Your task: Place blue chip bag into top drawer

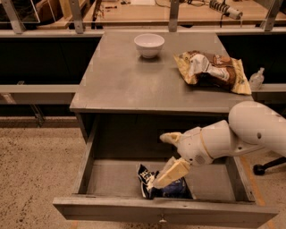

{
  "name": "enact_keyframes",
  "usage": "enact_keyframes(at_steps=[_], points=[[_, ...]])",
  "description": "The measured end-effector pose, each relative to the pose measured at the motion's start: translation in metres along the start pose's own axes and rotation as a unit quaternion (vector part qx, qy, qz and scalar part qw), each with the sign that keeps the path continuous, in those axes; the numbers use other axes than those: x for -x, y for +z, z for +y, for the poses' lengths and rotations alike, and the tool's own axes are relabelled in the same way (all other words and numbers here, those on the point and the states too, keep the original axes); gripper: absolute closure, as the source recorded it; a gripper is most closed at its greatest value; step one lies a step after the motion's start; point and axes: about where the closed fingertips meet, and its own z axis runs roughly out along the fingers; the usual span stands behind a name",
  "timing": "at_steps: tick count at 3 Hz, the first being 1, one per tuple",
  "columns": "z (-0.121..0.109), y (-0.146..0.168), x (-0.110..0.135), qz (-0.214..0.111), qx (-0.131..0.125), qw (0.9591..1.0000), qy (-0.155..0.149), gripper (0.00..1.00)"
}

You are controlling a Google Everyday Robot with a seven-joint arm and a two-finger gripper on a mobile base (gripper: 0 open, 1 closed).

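Looking at the gripper [158, 160] first: spread wide inside the pulled-out top drawer [111, 207], lower finger [172, 173] across the blue chip bag [172, 189] (upper one well clear). Bag crumpled on the drawer floor, just behind the front panel. Up on the grey table [120, 85]: white bowl [149, 44], yellow-and-brown chip bag [214, 70], well apart.

The gripper [158, 160], its fingers spread apart, hangs just below the front edge of a grey metal table [125, 85]. Left of it and lower down lies a speckled beige floor [40, 165]. Well above and behind it, a wooden workbench [147, 12] runs across the room, with grey metal posts [77, 15] in front. Off to the gripper's right, at about its height, stands the black wheeled chair leg [268, 166]. The light is warm and dim.
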Motion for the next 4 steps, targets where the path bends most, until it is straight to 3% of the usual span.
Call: enact_keyframes(at_steps=[2,3,4], points=[[0.000,-0.055,0.082,-0.036,-0.004,0.9950,-0.093,0.42],[-0.005,-0.080,0.124,-0.075,-0.030,0.9871,-0.138,0.65],[-0.005,-0.080,0.127,-0.077,-0.030,0.9864,-0.142,0.65]])
